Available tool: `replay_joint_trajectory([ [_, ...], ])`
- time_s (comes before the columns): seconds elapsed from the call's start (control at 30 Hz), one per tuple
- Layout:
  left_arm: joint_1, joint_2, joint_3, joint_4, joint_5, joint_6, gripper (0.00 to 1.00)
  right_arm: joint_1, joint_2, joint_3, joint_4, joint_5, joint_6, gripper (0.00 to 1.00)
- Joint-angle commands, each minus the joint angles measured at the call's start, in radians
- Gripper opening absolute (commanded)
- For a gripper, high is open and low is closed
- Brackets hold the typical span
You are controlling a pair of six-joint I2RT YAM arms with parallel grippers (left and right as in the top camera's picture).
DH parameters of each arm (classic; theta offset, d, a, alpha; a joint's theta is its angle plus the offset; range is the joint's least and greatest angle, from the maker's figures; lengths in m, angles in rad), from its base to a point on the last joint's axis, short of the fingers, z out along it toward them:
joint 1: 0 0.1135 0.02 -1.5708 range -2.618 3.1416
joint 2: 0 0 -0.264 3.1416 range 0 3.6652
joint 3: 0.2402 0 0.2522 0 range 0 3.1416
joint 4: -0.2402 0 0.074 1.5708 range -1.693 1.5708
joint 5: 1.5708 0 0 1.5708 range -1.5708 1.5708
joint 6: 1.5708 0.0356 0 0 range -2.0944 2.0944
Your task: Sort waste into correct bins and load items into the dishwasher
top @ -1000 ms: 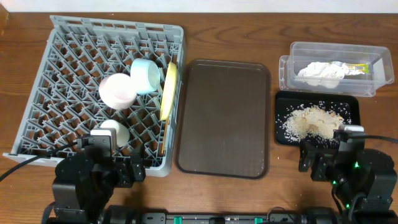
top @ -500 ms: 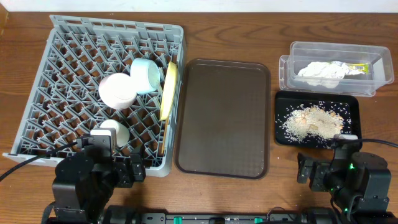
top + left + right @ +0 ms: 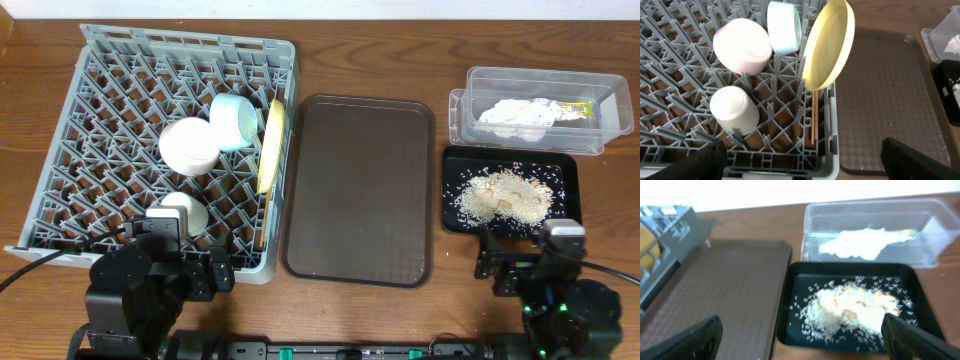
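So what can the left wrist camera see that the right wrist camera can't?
Only the left wrist view: the white bowl, the light-blue bowl, a white cup and the chopsticks, all in the grey rack. Only the right wrist view: most of the rice. Both: the brown tray, the yellow plate, some of the rack, the black tray and the clear tub.
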Motion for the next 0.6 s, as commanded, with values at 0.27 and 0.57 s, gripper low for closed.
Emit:
replay_joint_trajectory([
  [0.27, -0.004, 0.000, 0.000, 0.002, -0.012, 0.008, 0.98, 0.023, -0.199, -0.466, 0.622, -0.046, -0.078, 0.99],
  [0.57, -0.004, 0.000, 0.000, 0.002, -0.012, 0.008, 0.98, 0.023, -0.199, -0.550, 0.677, -0.047, -0.167, 0.99],
])
